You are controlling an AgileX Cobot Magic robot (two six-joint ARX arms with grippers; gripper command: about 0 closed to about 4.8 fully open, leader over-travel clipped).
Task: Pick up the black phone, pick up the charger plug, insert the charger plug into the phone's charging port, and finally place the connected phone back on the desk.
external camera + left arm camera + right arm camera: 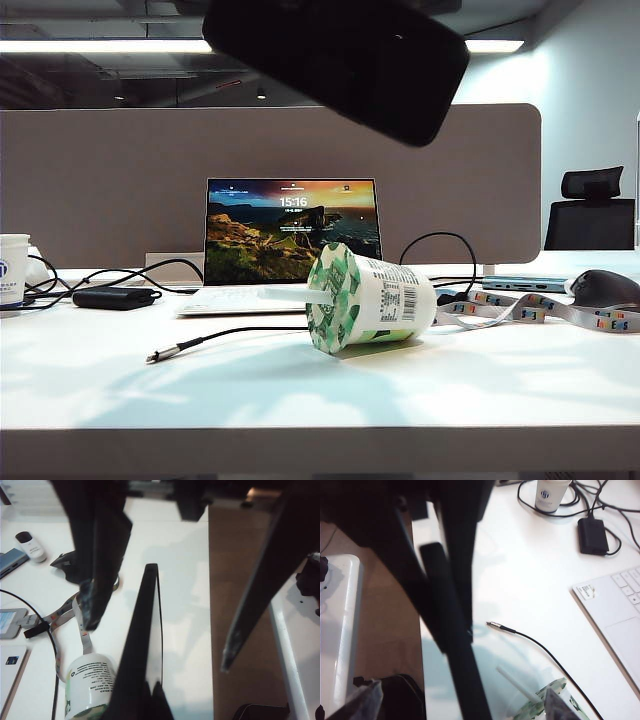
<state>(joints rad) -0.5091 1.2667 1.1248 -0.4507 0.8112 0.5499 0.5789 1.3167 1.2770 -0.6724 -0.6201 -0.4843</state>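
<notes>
Right now the left gripper (150, 694) is pinching the thin, glossy black phone (340, 60) and holding it edge-on, high over the smooth white desk (300, 400). The right gripper (460, 700) is hanging wide and empty. It is the farther claw from the charger plug (492, 624), a silvery tip lying below and ahead of it, with its long axis following the thin black cable (540, 647).

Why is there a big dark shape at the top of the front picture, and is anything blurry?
Exterior view: the black phone is lifted close to the lens, so it looms dark. Right wrist view: the near black bars are blurred, while the charger plug stays sharp.
</notes>
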